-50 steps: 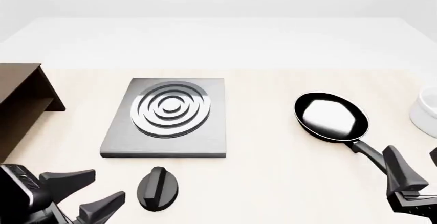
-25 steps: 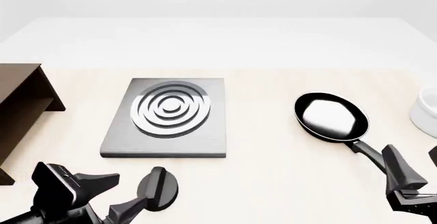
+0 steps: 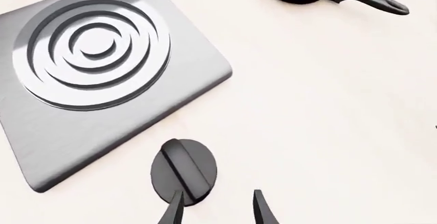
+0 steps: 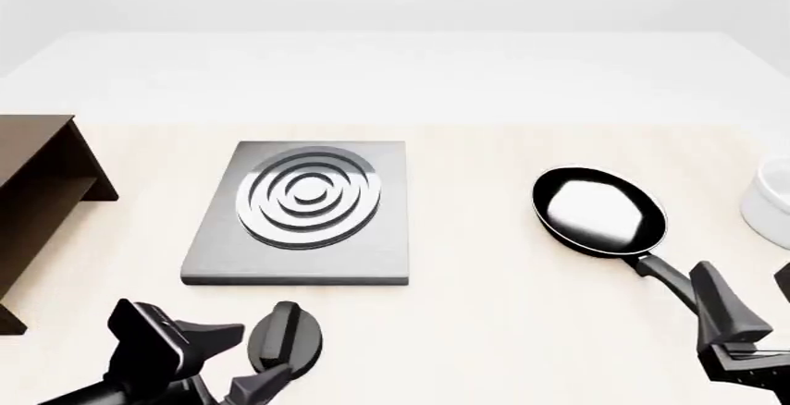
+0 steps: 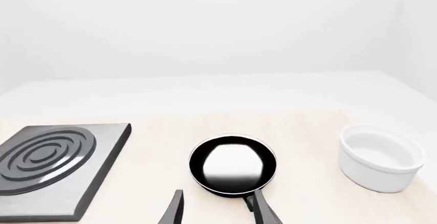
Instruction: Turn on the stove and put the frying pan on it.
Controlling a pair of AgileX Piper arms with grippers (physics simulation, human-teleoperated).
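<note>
My left gripper is spread open low at the near left of the pale wooden table, and the black oval knob lies just beyond my fingertips. In my left wrist view 1 finger overlaps the knob's near edge while the other sits off to its side over bare table; I cannot tell whether either touches it. The flat square grey metal hotplate with its concentric ring burner lies just past the knob, apart from it.

My right gripper is also spread, holding nothing, at the near right edge of the front view. The small round black frying pan with the glossy inside rests on the table right of the hotplate, well apart from it, its long black handle running back toward my right fingers. In my right wrist view 1 finger lies just beside the handle's root.

Bare table stretches between hotplate and pan. A brown wooden shelf stands at the left edge. A white round bowl sits right of the pan, near the right edge; its inside looks empty.
</note>
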